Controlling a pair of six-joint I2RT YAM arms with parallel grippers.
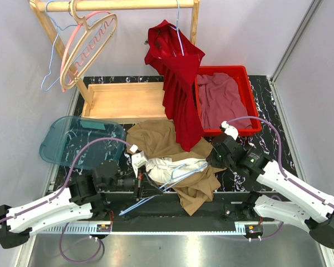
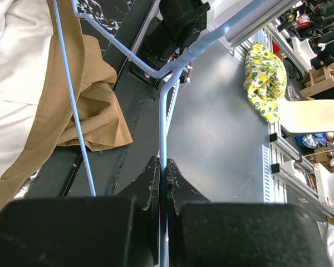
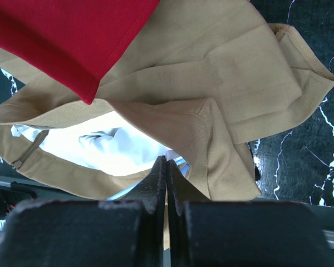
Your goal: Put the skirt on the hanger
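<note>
A tan skirt (image 1: 172, 146) with white lining (image 1: 167, 166) lies crumpled on the black marbled table, between the two arms. A light blue wire hanger (image 1: 156, 193) lies slanted across its near side. My left gripper (image 1: 140, 186) is shut on the hanger's wire (image 2: 162, 111), which runs straight out from between the fingertips of this gripper (image 2: 165, 167). My right gripper (image 1: 214, 153) sits at the skirt's right edge. In the right wrist view this gripper (image 3: 166, 161) is shut, with its tips at the white lining and the hanger's end.
A red dress (image 1: 178, 72) hangs from the wooden rack (image 1: 117, 5) and drapes over the skirt's far edge. Behind stand a red bin (image 1: 254, 105) holding a maroon cloth, a wooden tray (image 1: 122, 100) and a blue see-through tub (image 1: 78, 139). Spare hangers (image 1: 89, 39) hang at the left.
</note>
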